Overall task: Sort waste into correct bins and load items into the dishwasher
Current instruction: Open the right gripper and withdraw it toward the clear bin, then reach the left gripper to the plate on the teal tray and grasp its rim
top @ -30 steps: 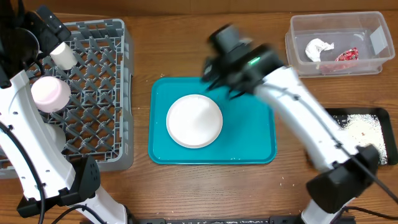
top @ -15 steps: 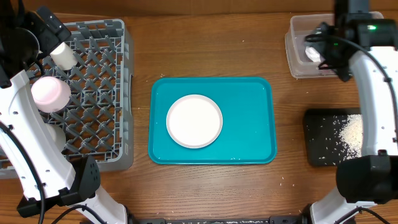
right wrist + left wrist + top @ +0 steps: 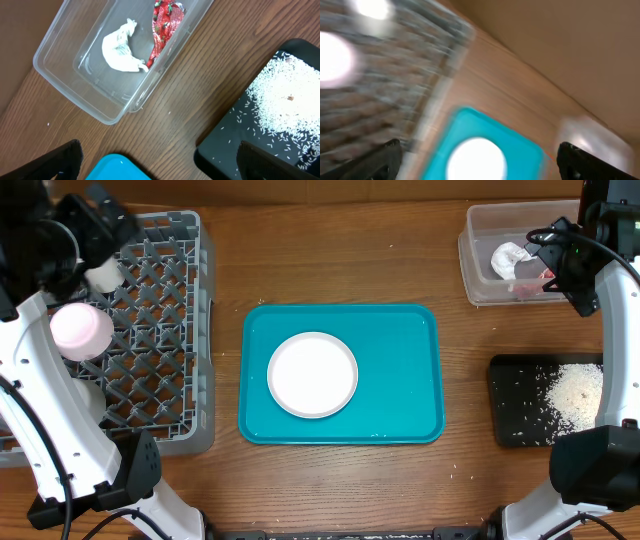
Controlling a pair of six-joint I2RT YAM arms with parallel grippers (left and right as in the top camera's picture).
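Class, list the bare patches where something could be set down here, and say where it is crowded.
Free: bare table between dish rack and clear bin; the right half of the teal tray beside the white plate; the front strip below the tray. Crowded: the rack with cups, the bin, the black rice tray.

**Tally by kind**

Two grippers: one left gripper (image 3: 477,162) and one right gripper (image 3: 159,162). One rack (image 3: 160,380) lies below the left gripper, with three cups in it: two white cups (image 3: 100,273) and one pink cup (image 3: 80,330). One teal tray (image 3: 400,380) sits between the two grippers and carries one plate (image 3: 313,374). One clear bin (image 3: 75,75) below the right gripper holds two scraps: one tissue (image 3: 121,50) and one wrapper (image 3: 162,27). One black tray (image 3: 220,145), also below the right gripper, bears one heap of rice (image 3: 285,95), plus loose grains too many to count.
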